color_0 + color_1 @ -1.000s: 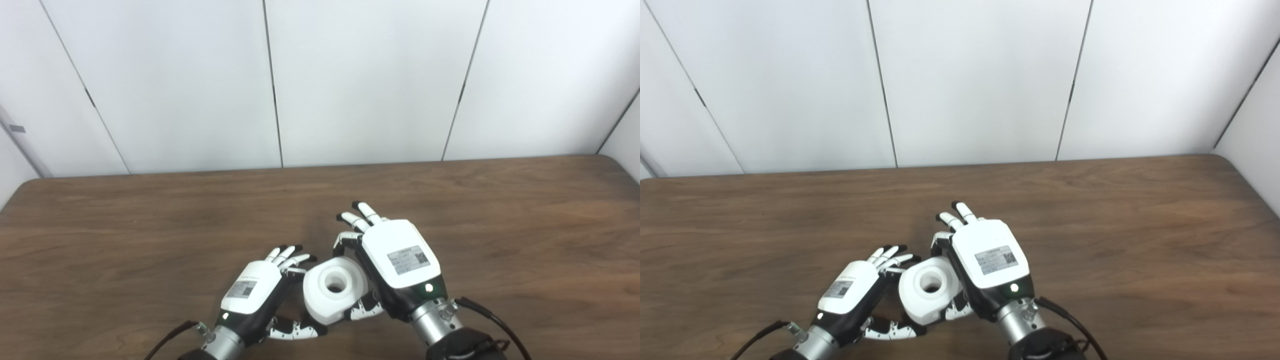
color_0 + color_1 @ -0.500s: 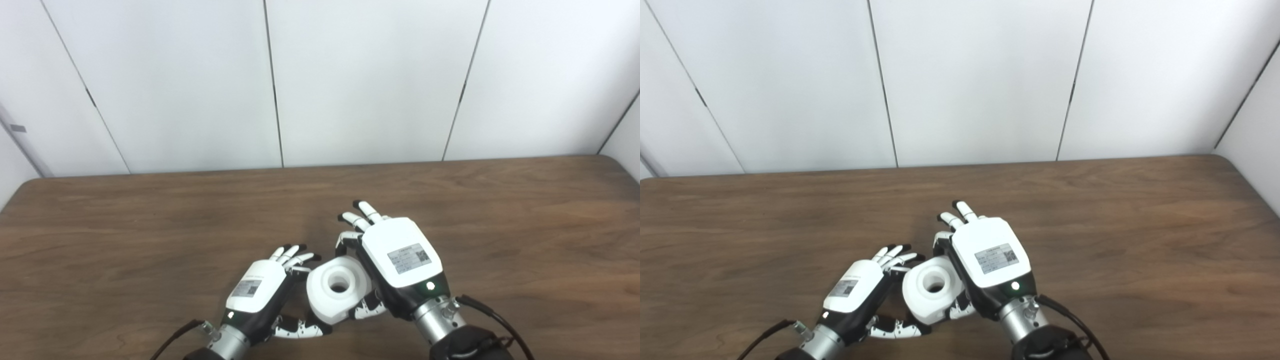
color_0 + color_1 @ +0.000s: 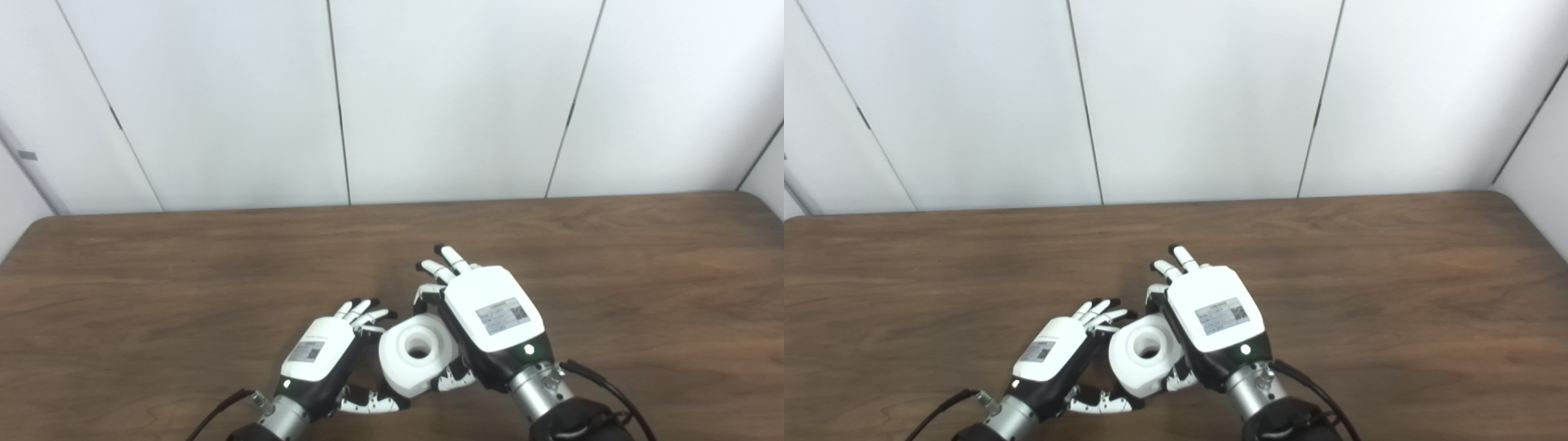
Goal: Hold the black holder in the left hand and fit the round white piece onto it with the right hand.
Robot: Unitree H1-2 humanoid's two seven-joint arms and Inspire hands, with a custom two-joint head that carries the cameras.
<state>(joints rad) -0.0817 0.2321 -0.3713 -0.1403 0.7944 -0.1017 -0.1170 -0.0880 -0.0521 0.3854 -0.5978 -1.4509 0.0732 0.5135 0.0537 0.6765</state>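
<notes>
The round white piece (image 3: 418, 358) with a centre hole sits low over the table between my two hands. My right hand (image 3: 490, 315) is shut on it, one finger curled round its far side and the thumb (image 3: 453, 381) on its near side, the other fingers sticking out. My left hand (image 3: 321, 355) lies just left of the piece with its fingers (image 3: 364, 312) stretched out straight and its thumb (image 3: 370, 403) reaching under the piece's near edge. No black holder shows in either view; anything under the white piece is hidden.
The brown wooden table (image 3: 643, 275) stretches left, right and behind the hands. A white panelled wall (image 3: 453, 98) stands along its far edge. Black cables (image 3: 603, 383) trail from both wrists at the bottom.
The whole picture has shifted slightly to the right, so the camera moved. Both hands and the white piece keep the same pose, but the left hand and the piece have also moved slightly to the right.
</notes>
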